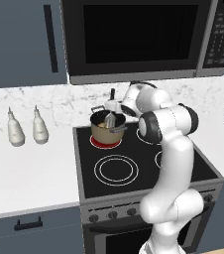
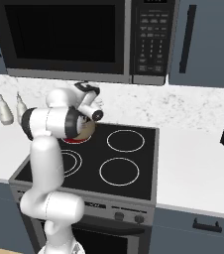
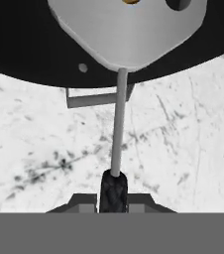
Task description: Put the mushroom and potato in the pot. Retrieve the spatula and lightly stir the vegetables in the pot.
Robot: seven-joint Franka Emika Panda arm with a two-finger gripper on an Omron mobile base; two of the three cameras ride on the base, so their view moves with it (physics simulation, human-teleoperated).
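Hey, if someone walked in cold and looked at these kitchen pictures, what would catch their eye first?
The white arm bent over the black stove, its gripper shut on the spatula, whose silver head dips into the pot. That tan pot sits on a glowing red burner at the stove's back left. Two white bottles stand on the counter to the left.

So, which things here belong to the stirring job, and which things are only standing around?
Part of the job:
- pot on the red burner
- spatula, its head in the pot
- gripper, shut on the spatula's handle

Only standing around:
- two white bottles on the counter
- microwave
- unlit burners
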